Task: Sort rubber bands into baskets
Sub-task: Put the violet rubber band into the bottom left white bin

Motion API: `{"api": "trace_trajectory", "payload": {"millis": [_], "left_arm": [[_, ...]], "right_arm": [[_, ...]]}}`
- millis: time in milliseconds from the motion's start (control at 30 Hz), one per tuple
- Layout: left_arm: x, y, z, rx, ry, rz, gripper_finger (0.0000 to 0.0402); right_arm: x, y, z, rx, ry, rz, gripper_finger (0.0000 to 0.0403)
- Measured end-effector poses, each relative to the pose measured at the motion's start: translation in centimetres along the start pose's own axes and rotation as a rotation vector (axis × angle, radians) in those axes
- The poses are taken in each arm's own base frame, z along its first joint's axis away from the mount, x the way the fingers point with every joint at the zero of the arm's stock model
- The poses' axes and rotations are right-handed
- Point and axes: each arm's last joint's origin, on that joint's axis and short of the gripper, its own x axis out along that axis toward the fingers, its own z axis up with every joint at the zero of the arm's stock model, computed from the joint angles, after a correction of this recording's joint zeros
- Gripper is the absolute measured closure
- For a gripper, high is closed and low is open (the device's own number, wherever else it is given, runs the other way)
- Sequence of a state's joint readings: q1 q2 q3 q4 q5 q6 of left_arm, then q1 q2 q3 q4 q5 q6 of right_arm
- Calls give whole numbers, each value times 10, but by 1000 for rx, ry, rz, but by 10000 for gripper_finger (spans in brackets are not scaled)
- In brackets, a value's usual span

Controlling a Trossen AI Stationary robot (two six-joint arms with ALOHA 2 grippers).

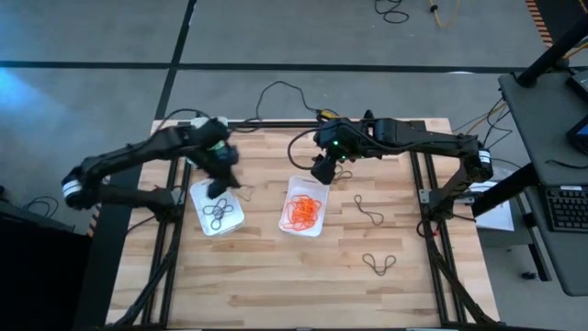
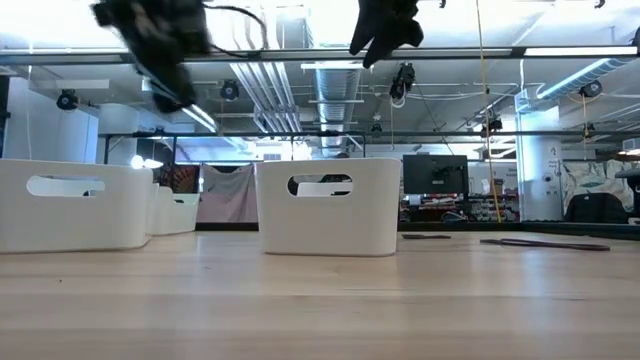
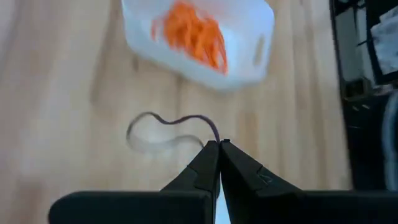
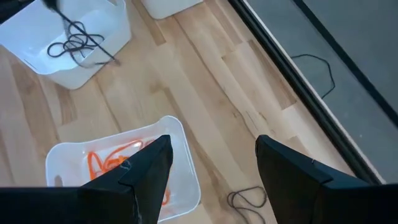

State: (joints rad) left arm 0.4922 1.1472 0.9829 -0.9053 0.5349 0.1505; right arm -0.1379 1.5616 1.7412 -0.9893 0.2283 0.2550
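Overhead, left end effector (image 1: pixel 220 184) pinching a dark rubber band (image 3: pixel 171 127); right end effector (image 1: pixel 323 171) part open above orange-filled basket (image 1: pixel 317 223).

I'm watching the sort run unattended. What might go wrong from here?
The left end effector pinches a dark rubber band only at its fingertips, so it may slip and land outside the dark-band basket. The dangling loop could also snag on that basket's rim.
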Motion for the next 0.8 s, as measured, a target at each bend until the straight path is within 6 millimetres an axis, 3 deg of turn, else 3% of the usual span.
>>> {"api": "trace_trajectory", "payload": {"millis": [233, 333, 467, 600, 800], "left_arm": [[-35, -28, -43, -260, 127, -26, 401], [-34, -30, -60, -388, 175, -19, 401], [-18, -24, -83, -482, 205, 23, 401], [-2, -13, -100, -510, 229, 140, 401], [11, -5, -108, -511, 242, 173, 375]], "right_arm": [[14, 4, 7, -127, -70, 11, 179], [33, 5, 5, -174, -70, 5, 179], [65, -5, -9, -148, 51, -28, 179], [95, -37, -35, 102, 185, -123, 179], [136, -78, -89, 720, 426, -167, 182]]}}
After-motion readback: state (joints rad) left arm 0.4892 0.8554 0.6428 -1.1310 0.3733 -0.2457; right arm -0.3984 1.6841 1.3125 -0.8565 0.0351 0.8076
